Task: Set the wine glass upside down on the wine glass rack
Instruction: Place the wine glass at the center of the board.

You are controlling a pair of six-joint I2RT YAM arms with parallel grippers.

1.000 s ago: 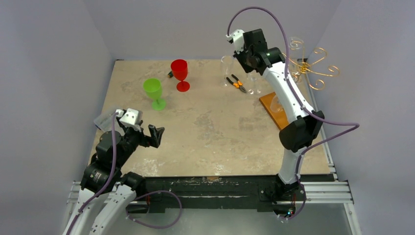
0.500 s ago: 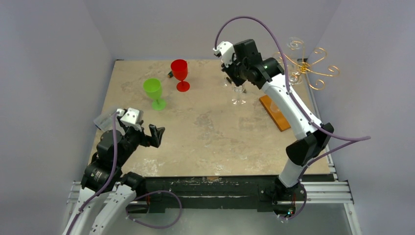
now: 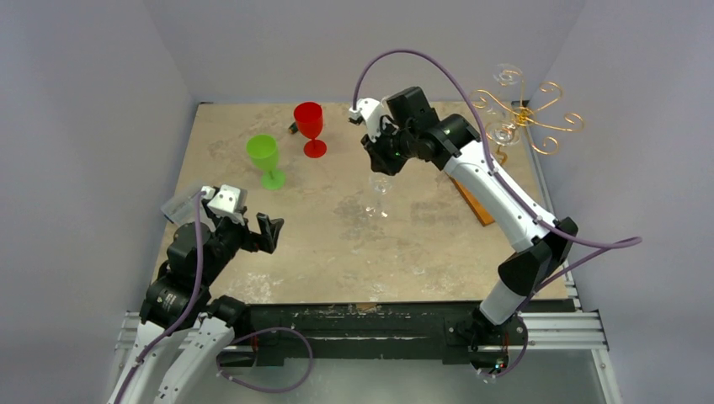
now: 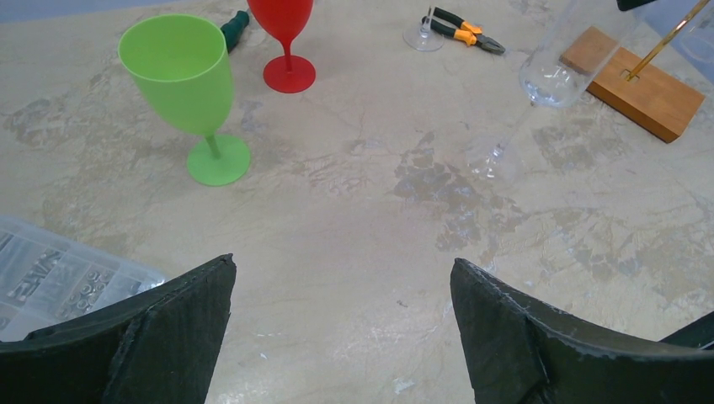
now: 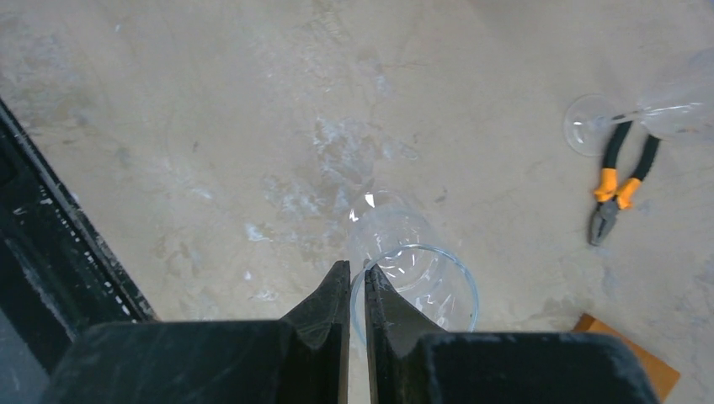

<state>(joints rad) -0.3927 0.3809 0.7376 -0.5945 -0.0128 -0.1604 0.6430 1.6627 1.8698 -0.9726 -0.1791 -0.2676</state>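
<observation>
A clear wine glass (image 3: pixel 379 187) hangs upright over the middle of the table, and my right gripper (image 3: pixel 380 165) is shut on its rim. In the right wrist view the fingertips (image 5: pixel 357 271) pinch the rim of the wine glass (image 5: pixel 421 282), one inside the bowl and one outside. The left wrist view shows the same wine glass (image 4: pixel 547 76) tilted, its foot (image 4: pixel 495 162) near the tabletop. The wine glass rack (image 3: pixel 526 118), gold wire on an orange-brown base (image 3: pixel 473 200), stands at the far right. My left gripper (image 3: pixel 251 224) is open and empty at the near left (image 4: pixel 343 268).
A green goblet (image 3: pixel 264 158) and a red goblet (image 3: pixel 310 126) stand at the far left. Orange-handled pliers (image 4: pixel 461 29) lie beside another clear glass (image 5: pixel 674 105). Clear glasses hang on the rack (image 3: pixel 503 133). A clear plastic box (image 3: pixel 178 207) sits by the left arm.
My right arm has swung left and toward the near side, carrying the clear glass away from the rack to the table's middle. The left arm has stayed still.
</observation>
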